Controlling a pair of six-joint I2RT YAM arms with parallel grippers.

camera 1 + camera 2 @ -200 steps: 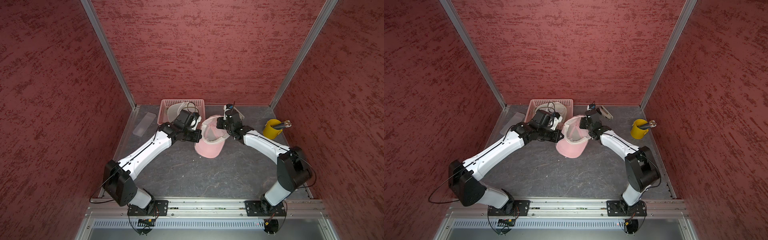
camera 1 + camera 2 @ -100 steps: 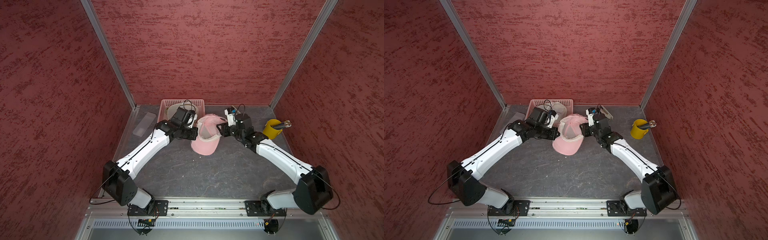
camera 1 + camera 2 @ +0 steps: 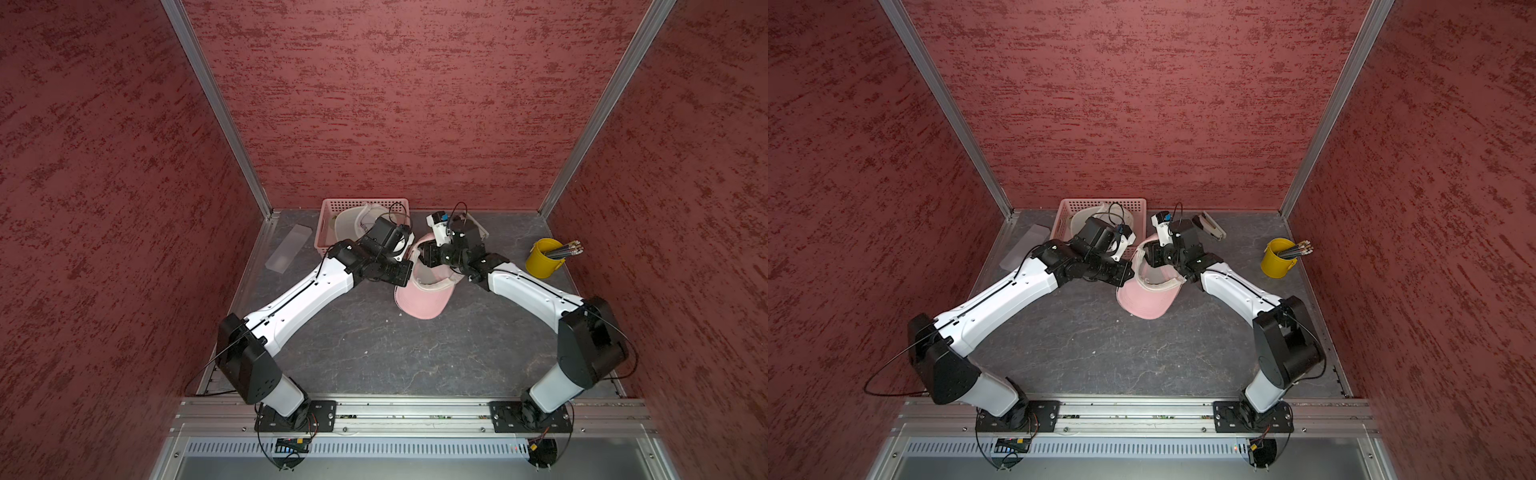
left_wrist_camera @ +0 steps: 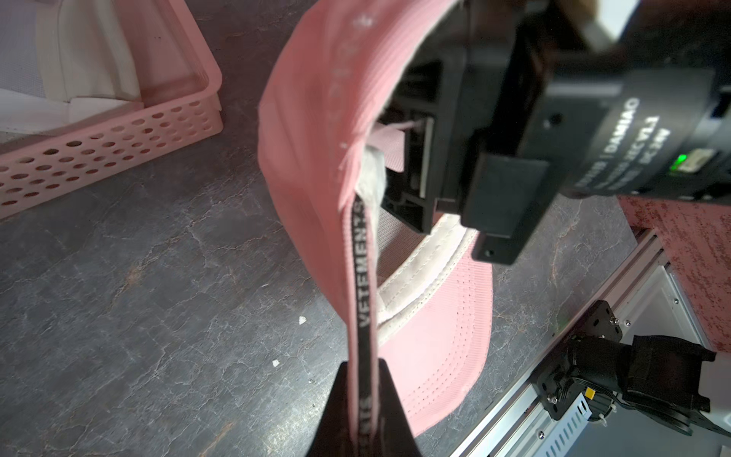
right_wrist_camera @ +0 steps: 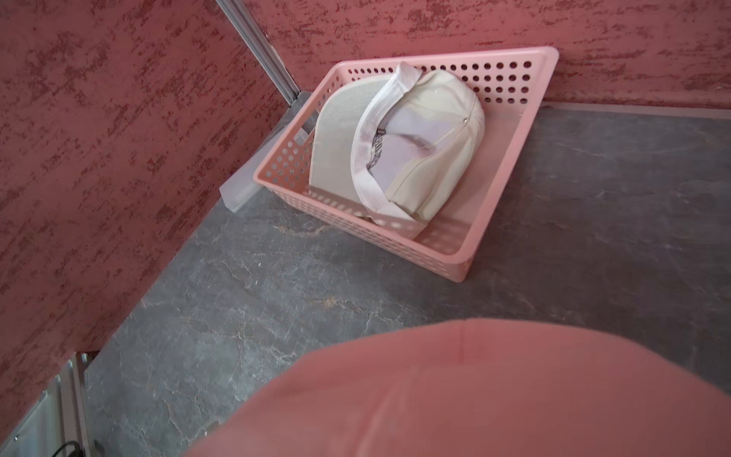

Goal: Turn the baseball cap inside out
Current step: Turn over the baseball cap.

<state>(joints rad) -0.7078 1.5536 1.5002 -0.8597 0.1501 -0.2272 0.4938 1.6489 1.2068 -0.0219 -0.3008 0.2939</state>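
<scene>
Pink cap [image 3: 419, 301] mid-table, opening up, white inner band showing.

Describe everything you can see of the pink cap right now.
The pink cap is ribbed-looking fabric with a stitched brim, a pale sweatband and a black inner tape with white lettering. It is held up, opening upward, brim low over the table. The left gripper is shut on its rim at the tape; the right gripper reaches inside the crown. Pink face outside: not yet turned.
</scene>
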